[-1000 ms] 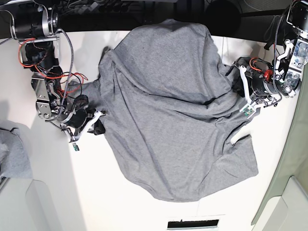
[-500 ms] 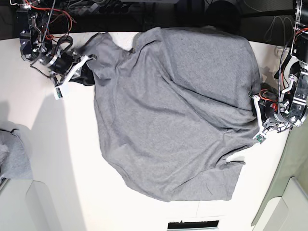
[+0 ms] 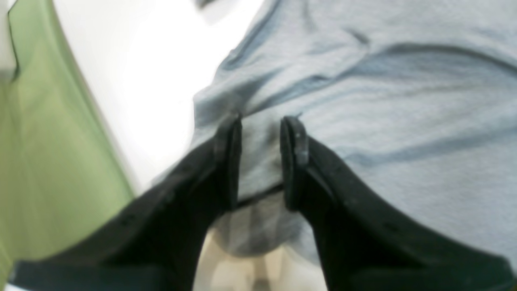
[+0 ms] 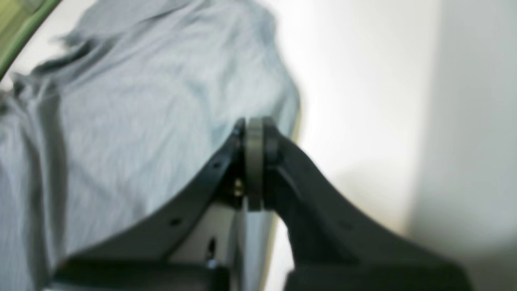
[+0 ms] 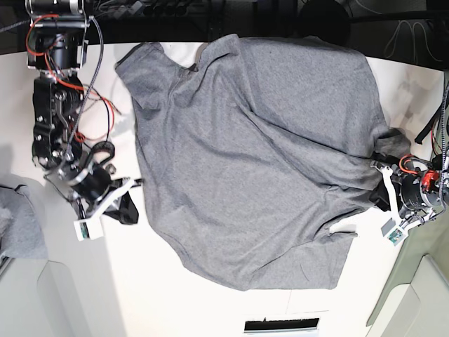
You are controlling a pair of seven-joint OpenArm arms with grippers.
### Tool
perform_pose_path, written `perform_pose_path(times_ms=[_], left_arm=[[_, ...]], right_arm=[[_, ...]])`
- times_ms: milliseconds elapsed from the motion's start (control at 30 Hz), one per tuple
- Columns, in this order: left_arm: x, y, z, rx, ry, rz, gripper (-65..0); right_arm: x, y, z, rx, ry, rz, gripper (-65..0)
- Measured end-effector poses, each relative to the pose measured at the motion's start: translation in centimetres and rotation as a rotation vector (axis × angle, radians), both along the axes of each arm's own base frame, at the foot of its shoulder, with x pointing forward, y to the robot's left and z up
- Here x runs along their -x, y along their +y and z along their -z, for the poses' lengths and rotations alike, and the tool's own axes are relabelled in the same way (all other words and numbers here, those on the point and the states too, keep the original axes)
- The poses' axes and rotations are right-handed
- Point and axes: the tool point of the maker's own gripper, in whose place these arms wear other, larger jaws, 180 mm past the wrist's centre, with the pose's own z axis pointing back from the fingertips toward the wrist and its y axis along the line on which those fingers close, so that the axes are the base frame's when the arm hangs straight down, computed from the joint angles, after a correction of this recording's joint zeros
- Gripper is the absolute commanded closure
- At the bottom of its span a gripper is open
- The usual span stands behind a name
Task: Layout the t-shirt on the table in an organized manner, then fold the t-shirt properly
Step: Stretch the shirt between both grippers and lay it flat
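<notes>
The t-shirt (image 5: 259,154) is lying spread over the middle of the surface (image 5: 175,302), mostly open but rumpled, with long creases running toward its right-hand edge in the base view and one sleeve reaching up toward the rear edge. I am judging it as light, limp cotton: it is going to drape and bunch wherever I pull, it cannot be pushed flat from one side, and it should grip well enough between the pads without slipping. The sensible places to take hold are the doubled seams, meaning the hem corners, the sleeve ends and the shoulders, because a pinch in the loose middle is only going to raise a tent of cloth.

My left end effector (image 3: 260,157) is part open above the shirt's edge, holding nothing; in its wrist view grey cloth is showing between the two fingers (image 3: 228,161), which are standing a little apart, and in the base view the creases are converging on that spot. My right end effector (image 4: 253,161) is pressed together with nothing I can see between the tips, and the shirt is lying just beside and behind it. In the base view it is held up over bare surface close to the shirt's other edge.

A smaller grey cloth (image 5: 17,225) is lying at the surface's edge, well apart from the shirt.
</notes>
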Motion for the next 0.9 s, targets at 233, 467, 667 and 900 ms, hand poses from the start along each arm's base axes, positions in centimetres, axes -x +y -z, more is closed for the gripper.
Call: perform_pose_path(times_ms=[233,467,667,900], left_arm=[[7.0,-3.0,5.0,0.107,0.198,0.117,-17.4],[14.1,-3.2,9.9,0.078,0.361,0.122,-17.4],[16.0,-2.7,11.0,0.031,0.385,0.15,-17.4],[15.5,-2.5,10.9,0.022,0.371,0.132,-17.4]], right_arm=[[0.5,6.5,7.8,0.1,0.199,-0.18,0.0],[0.8,4.4,9.9,0.252,0.176,-0.249,0.0],[0.5,-1.2,9.8,0.269,0.187,-0.164,0.0],[4.2,-6.4,10.9,0.21,0.246,-0.078,0.0]])
